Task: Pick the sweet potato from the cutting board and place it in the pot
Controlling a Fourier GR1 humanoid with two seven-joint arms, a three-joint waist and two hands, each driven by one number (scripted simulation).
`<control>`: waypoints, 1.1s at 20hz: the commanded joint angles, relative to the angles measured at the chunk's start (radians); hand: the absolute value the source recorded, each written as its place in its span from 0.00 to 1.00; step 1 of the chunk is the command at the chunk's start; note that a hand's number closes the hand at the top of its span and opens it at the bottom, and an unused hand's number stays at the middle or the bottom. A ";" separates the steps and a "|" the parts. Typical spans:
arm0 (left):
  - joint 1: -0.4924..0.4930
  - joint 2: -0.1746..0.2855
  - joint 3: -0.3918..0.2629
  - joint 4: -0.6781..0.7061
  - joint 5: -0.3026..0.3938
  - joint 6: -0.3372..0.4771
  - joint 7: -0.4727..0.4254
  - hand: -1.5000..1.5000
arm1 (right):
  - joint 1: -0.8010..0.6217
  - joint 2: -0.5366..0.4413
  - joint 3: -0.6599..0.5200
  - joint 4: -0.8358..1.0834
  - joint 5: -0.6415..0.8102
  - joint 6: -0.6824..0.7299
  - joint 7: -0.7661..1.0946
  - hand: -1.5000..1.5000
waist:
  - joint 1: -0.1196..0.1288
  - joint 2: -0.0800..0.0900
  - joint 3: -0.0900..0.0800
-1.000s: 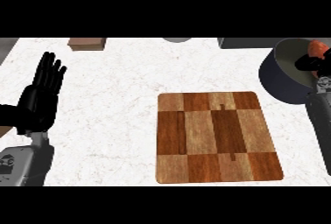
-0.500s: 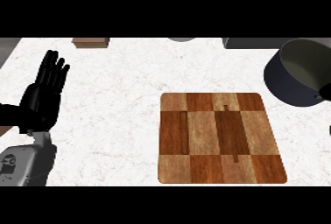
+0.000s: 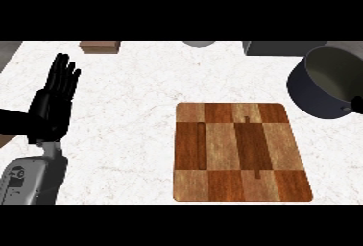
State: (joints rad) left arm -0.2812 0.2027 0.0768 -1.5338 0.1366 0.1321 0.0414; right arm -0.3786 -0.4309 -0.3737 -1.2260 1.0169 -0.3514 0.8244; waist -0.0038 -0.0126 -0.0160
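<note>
The dark grey pot (image 3: 312,91) stands at the upper right and is cut off by the view's right edge. The part of its inside that shows holds nothing I can see. No sweet potato shows anywhere. The wooden checkered cutting board (image 3: 241,151) lies bare in the middle right. My left hand (image 3: 53,103) is open at the far left, fingers up, resting well away from the board. A small black piece (image 3: 356,104) pokes in at the right edge by the pot's rim. It may be part of my right hand, which is otherwise out of view.
A small brown box (image 3: 99,46) sits at the back left. A grey round object (image 3: 200,43) and a grey block (image 3: 273,47) lie along the back edge. White marble counter (image 3: 135,125) stretches between my left hand and the board.
One second ago my right hand held the orange sweet potato over the pot. It has since pulled off to the right, and the sweet potato is no longer seen. The left hand has moved slightly to the right.
</note>
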 commanded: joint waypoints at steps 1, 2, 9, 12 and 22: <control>0.015 0.002 0.012 0.007 0.011 -0.019 -0.027 0.50 | 0.024 0.027 -0.026 0.141 -0.108 -0.081 -0.180 0.00 | 0.015 0.018 0.018; 0.056 -0.008 -0.022 -0.076 -0.005 -0.002 0.030 0.50 | 0.007 0.010 -0.023 0.108 -0.125 -0.038 -0.179 0.00 | 0.018 0.013 0.018; -0.025 -0.004 0.009 0.000 0.000 -0.003 0.029 0.50 | -0.024 0.045 -0.049 0.018 -0.174 -0.231 -0.277 0.00 | 0.003 0.012 0.016; 0.012 0.035 0.041 0.000 0.035 -0.058 0.019 0.50 | -0.018 0.060 -0.120 0.007 -0.256 -0.304 -0.295 0.00 | 0.004 0.012 0.016; 0.019 -0.013 0.006 -0.047 -0.022 0.004 0.041 0.50 | 0.184 0.062 -0.243 -0.278 -0.494 -0.348 -0.402 0.00 | -0.003 0.011 0.016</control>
State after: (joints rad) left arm -0.2637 0.2055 0.0953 -1.5676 0.1347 0.1182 0.0740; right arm -0.2616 -0.3597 -0.5675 -1.4420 0.6125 -0.6820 0.4795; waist -0.0098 -0.0033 -0.0005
